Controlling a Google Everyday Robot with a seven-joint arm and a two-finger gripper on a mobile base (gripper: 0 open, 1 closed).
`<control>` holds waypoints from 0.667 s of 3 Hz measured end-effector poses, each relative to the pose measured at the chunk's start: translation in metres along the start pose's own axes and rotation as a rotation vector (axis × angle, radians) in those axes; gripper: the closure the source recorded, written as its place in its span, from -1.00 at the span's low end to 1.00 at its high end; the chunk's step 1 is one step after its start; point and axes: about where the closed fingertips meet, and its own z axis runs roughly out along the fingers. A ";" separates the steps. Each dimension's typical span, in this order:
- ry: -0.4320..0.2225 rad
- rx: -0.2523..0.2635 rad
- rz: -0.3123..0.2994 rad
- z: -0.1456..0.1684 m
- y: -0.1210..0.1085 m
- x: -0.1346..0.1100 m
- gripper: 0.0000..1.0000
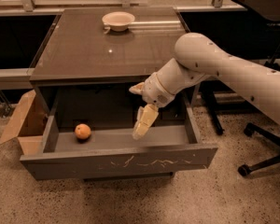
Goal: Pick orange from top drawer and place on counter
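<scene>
The orange (82, 131) lies on the grey floor at the left end of the open top drawer (116, 161). My gripper (143, 127) hangs over the middle of the drawer, pointing down, well to the right of the orange and apart from it. It holds nothing that I can see. The white arm reaches in from the right. The glossy dark counter (107, 50) tops the cabinet above the drawer.
A pale cream bowl (118, 20) stands at the back of the counter. A brown cardboard box (24, 123) sits on the floor left of the drawer. An office chair base (266, 148) stands on the right.
</scene>
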 end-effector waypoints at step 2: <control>-0.042 -0.034 0.019 0.025 -0.013 0.006 -1.00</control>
